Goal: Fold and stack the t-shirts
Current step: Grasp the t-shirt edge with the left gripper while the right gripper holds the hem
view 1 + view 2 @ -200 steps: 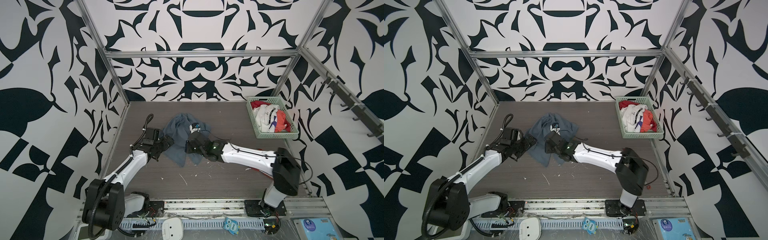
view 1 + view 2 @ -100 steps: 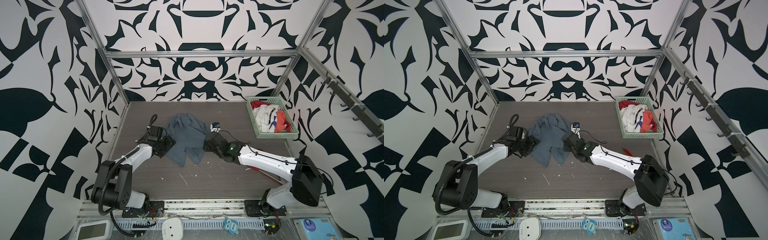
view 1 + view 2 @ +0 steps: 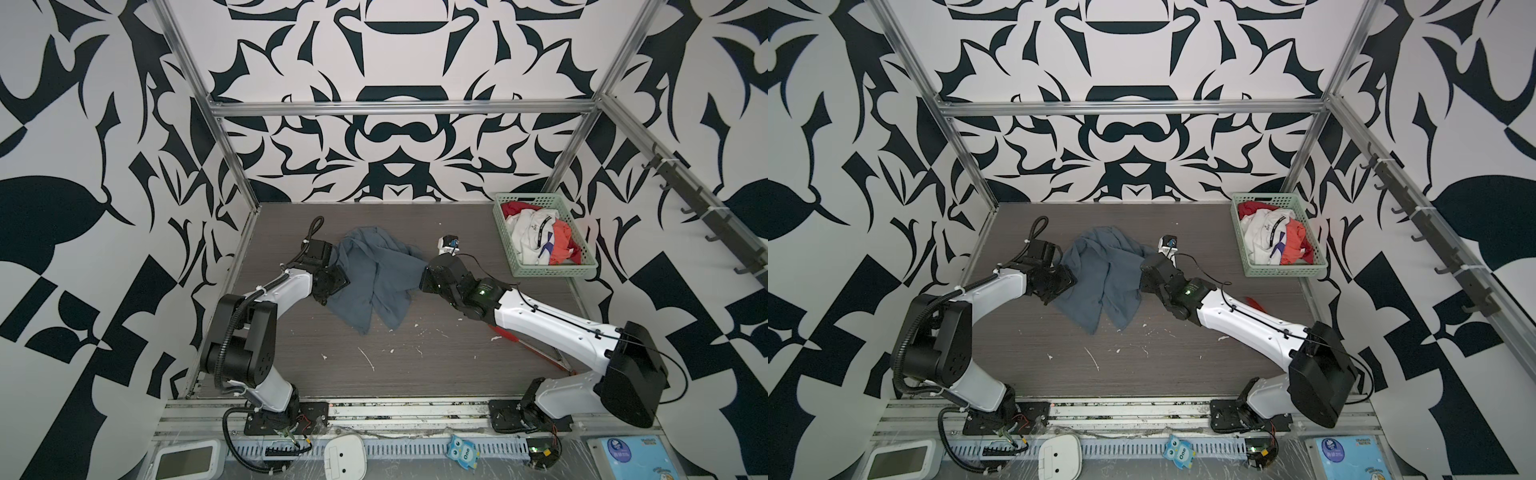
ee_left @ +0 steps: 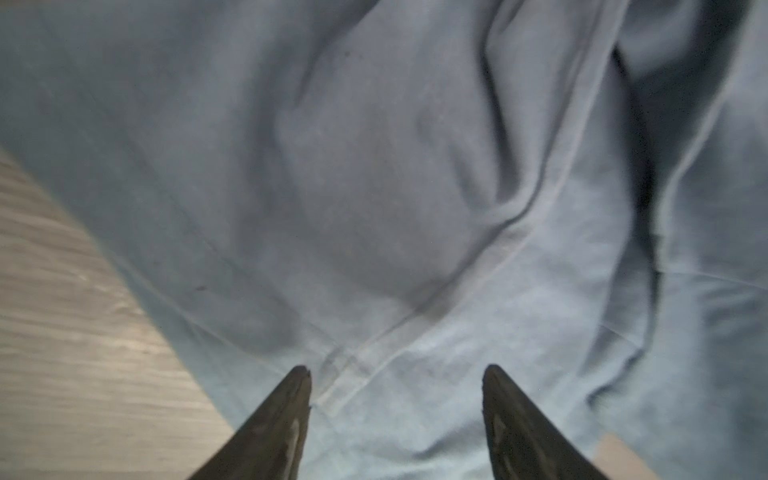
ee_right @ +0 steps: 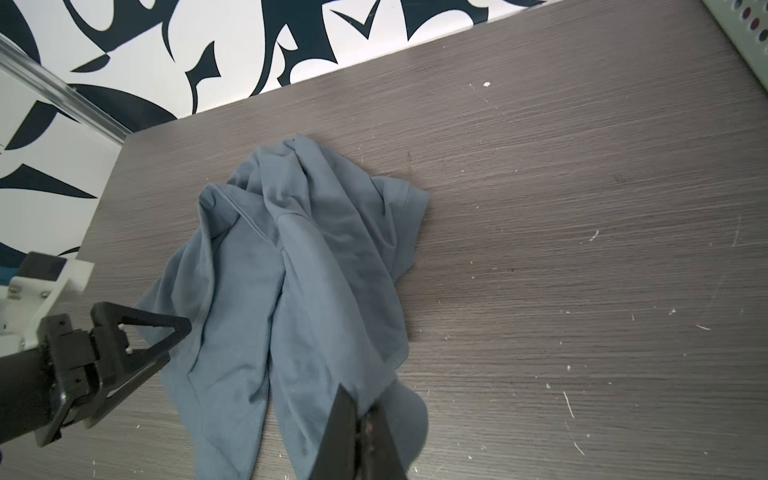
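A slate blue-grey t-shirt [image 3: 374, 286] [image 3: 1104, 282] lies crumpled mid-table, one sleeve spread out in the right wrist view [image 5: 299, 270]. My left gripper [image 3: 332, 282] [image 3: 1066, 283] [image 5: 176, 340] sits at the shirt's left edge. Its jaws stand open over a seam of the cloth [image 4: 415, 187], fingertips apart [image 4: 397, 374]. My right gripper [image 3: 424, 277] [image 3: 1144, 275] [image 5: 361, 409] is shut on the shirt's right edge, a pinch of cloth between its fingers. More t-shirts, one white with a dark stripe [image 3: 532, 232] and one red-orange [image 3: 561, 243], lie heaped in the basket.
The pale green lattice basket [image 3: 548, 272] [image 3: 1283, 271] stands at the back right of the dark wood table [image 3: 415, 374]. A red thing [image 3: 505, 332] lies partly under the right arm. White scraps dot the table front. A hook rail runs along the right wall.
My right gripper has drawn the shirt's edge to the right, spreading the cloth wider. The left gripper has come down at the shirt's left edge and its jaws have narrowed somewhat.
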`<control>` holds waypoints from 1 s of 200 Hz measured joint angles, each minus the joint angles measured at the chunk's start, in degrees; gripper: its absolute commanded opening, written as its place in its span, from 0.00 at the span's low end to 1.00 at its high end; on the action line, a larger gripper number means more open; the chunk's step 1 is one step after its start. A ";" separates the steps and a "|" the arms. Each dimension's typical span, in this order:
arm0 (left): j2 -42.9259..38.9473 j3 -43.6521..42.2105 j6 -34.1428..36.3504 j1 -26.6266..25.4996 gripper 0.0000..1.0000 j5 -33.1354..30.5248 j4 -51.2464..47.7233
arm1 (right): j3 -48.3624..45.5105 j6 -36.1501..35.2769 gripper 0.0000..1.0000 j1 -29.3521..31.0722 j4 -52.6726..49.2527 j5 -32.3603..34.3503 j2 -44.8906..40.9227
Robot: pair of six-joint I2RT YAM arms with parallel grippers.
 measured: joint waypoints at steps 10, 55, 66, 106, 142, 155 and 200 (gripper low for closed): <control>0.68 1.01 1.29 -1.25 0.69 -1.38 -1.27 | 0.00 0.00 0.00 -0.11 0.04 -0.04 0.00; 3.43 3.56 4.87 -4.20 0.62 -6.60 -5.20 | -0.17 0.00 0.00 -1.16 0.04 -0.07 -0.15; 4.37 3.87 5.55 -4.90 0.62 -8.61 -6.12 | -0.44 0.00 0.00 -1.44 0.04 -0.09 -0.33; 5.16 4.00 7.02 -7.39 0.60 -14.40 -8.70 | -1.53 0.00 0.00 -2.10 -0.28 -0.26 -1.09; 5.18 3.87 7.93 -7.48 0.50 -17.59 -8.94 | -1.57 0.00 0.00 -2.25 -0.33 -0.42 -1.31; 5.25 3.72 8.24 -7.48 0.46 -18.45 -8.83 | -1.57 0.00 0.00 -2.29 -0.33 -0.46 -1.31; 7.17 3.52 9.81 -7.48 0.36 -20.20 -7.98 | -1.57 0.00 0.00 -2.58 -0.37 -0.46 -1.31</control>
